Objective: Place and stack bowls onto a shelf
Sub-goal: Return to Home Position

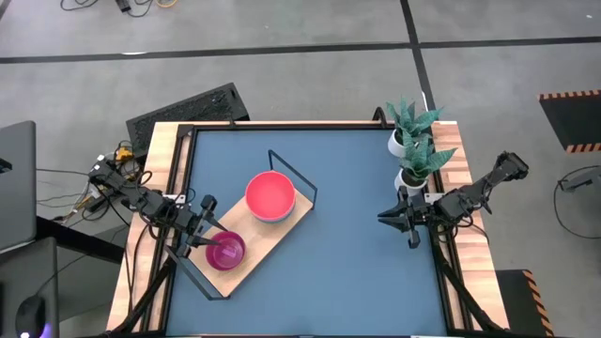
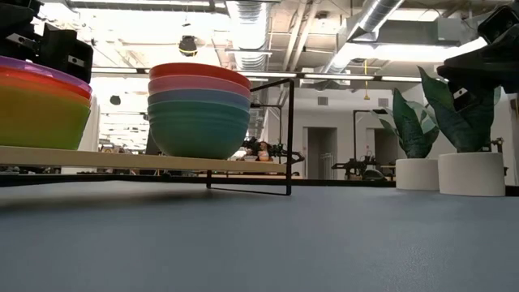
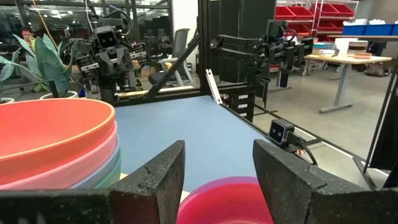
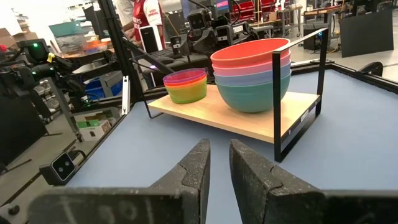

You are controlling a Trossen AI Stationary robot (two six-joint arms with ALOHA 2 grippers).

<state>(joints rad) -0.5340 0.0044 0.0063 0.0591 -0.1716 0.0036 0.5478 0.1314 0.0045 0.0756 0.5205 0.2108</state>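
On the light wooden shelf (image 1: pixel 265 235) with its thin black wire frame, 2 stacks of round plastic bowls stand apart. The 4 larger bowls (image 4: pixel 252 74) are nested dark green, blue, pink and red from the bottom up. The smaller bowls (image 4: pixel 185 85) are nested with purple on top and yellow low down. The shelf lies slantwise on the blue tabletop (image 1: pixel 357 272), nearer the left arm.

The left gripper (image 1: pixel 207 233) hangs just beside the small stack, fingers spread wide, holding nothing, with the purple rim showing between and below them in its wrist view. The right gripper (image 4: pixel 220 146) waits at the tabletop's right edge, near 2 white plant pots (image 1: pixel 406 160). Its fingers are drawn almost together, with only a slit between them and nothing in it.

Stacking looks finished, so what remains is the retreat. To do it well, the left gripper should probably rise straight up first, until its fingers are clear of the purple rim, and only then pull back toward its own side. Keeping the fingers spread avoids catching the rim. A sideways sweep risks nudging the light stack or the wire frame at the shelf's near end. The right arm needs little more than a short withdrawal, clear of the plant leaves.
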